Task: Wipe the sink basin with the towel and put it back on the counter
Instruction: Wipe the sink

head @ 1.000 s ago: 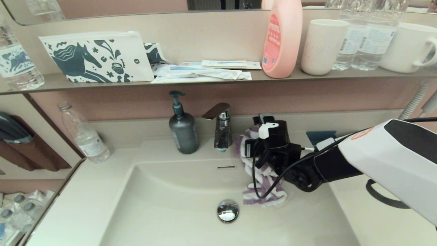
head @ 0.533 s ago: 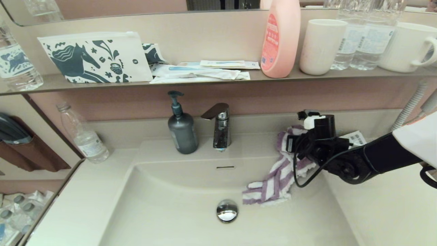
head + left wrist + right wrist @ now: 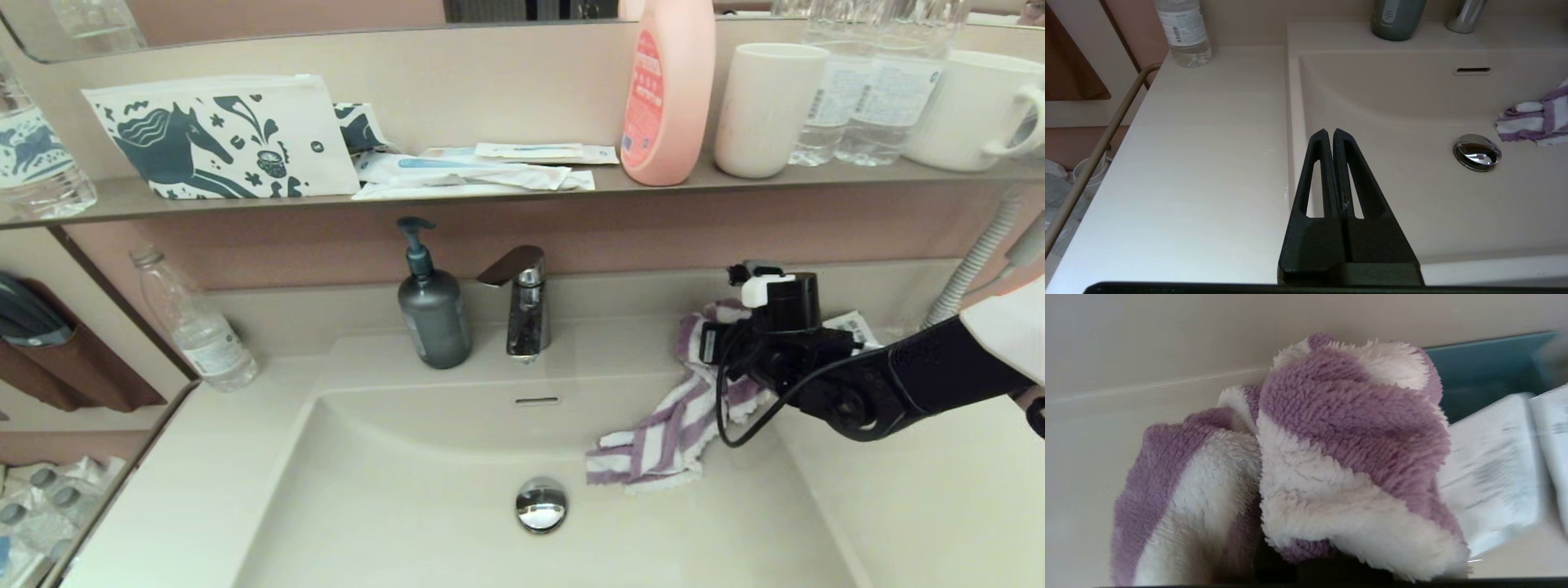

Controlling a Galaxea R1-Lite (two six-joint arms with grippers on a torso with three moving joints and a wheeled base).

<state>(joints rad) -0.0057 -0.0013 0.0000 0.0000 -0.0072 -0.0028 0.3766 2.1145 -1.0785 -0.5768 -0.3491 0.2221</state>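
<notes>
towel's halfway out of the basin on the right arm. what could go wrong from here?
1. The towel trails from the right gripper down into the sink basin; released now, its lower end might stay in or drag the rest back.
2. The drop spot on the counter is crowded: a white packet and a blue holder sit just behind the cloth, which could land on them.

Dusty-pink wall [image 3: 637, 233], grey-brown shelf [image 3: 490, 198] beneath a mirror [image 3: 245, 16], metal rail [image 3: 1090, 159] at left
</notes>
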